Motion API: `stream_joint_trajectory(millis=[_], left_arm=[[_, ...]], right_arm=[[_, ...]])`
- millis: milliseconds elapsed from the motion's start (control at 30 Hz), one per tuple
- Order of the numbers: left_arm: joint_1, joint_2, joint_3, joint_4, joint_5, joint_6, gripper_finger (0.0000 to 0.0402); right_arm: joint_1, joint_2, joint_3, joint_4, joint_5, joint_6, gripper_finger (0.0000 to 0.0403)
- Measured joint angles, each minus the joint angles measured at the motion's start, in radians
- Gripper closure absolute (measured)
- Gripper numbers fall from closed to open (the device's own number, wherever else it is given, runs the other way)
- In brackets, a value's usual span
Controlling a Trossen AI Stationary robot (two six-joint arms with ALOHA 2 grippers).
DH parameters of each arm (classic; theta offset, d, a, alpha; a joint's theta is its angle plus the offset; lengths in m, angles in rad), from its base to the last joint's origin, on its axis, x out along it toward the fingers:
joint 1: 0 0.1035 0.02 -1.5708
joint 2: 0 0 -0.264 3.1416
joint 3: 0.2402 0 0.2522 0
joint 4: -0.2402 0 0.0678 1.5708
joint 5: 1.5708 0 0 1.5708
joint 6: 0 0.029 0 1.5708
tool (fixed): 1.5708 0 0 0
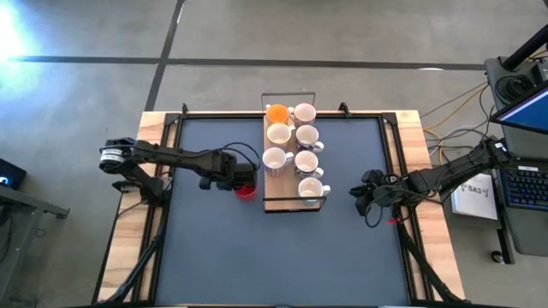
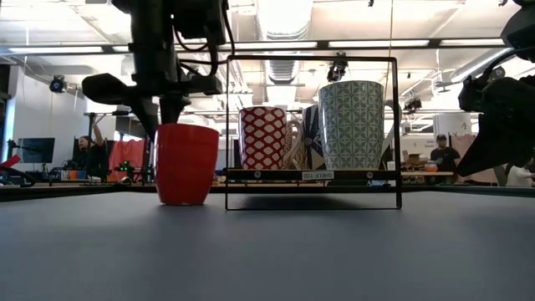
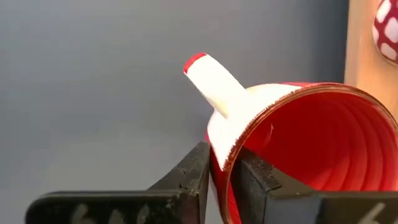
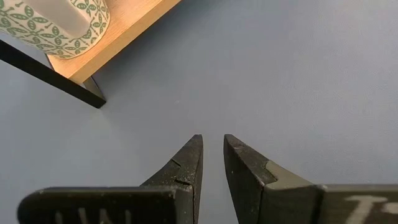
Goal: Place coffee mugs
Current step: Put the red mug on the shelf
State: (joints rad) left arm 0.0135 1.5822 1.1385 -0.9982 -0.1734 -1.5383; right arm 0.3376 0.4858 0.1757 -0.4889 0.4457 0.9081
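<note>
We see a dark table point(image 1: 282, 257) with a wooden board point(image 1: 292, 202) standing across its far middle, raised on a thin black frame point(image 2: 395, 134). The board is evidently the collecting place for the coffee mugs: seven sit on it in two rows, an orange one point(image 1: 276, 112) at the far end and the rest showing pale interiors from above, though the low view shows patterned outsides, one red-and-white point(image 2: 262, 137), one green-and-white point(image 2: 353, 124).

The eighth, the red mug point(image 1: 247, 191), stands upright on the table just beside the board's near left corner, directly under the left gripper point(image 3: 219, 171). We judge it sits there because the empty spot on the board is the near-left one, right alongside it, so it is staged for a short lift onto the wood.

The left gripper straddles the red mug's rim: one finger point(image 3: 193, 171) outside the wall, the other inside the cup, with the mug's handle point(image 3: 211, 81) pointing away beyond the fingertips. The jaws stand only narrowly apart, about a wall's thickness; whether they press the wall or have just slackened off it, we cannot tell.

The right gripper point(image 4: 212, 160) waits over bare table, off the board's near right corner, its jaws a small gap apart and holding nothing. The green-patterned mug point(image 4: 53, 25) on the board's corner lies ahead of it, well apart.
</note>
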Motion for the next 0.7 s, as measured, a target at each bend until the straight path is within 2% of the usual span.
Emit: stream_joint_trajectory(millis=[400,700], left_arm=[[-0.002,-0.005,0.014,0.008,0.001,0.134,0.0317],[-0.004,-0.077,0.014,-0.022,0.008,0.366,0.0272]], right_arm=[[0.0,0.0,0.0,0.0,0.0,0.0,0.0349],[0.0,0.0,0.0,0.0,0.0,0.0,0.0349]])
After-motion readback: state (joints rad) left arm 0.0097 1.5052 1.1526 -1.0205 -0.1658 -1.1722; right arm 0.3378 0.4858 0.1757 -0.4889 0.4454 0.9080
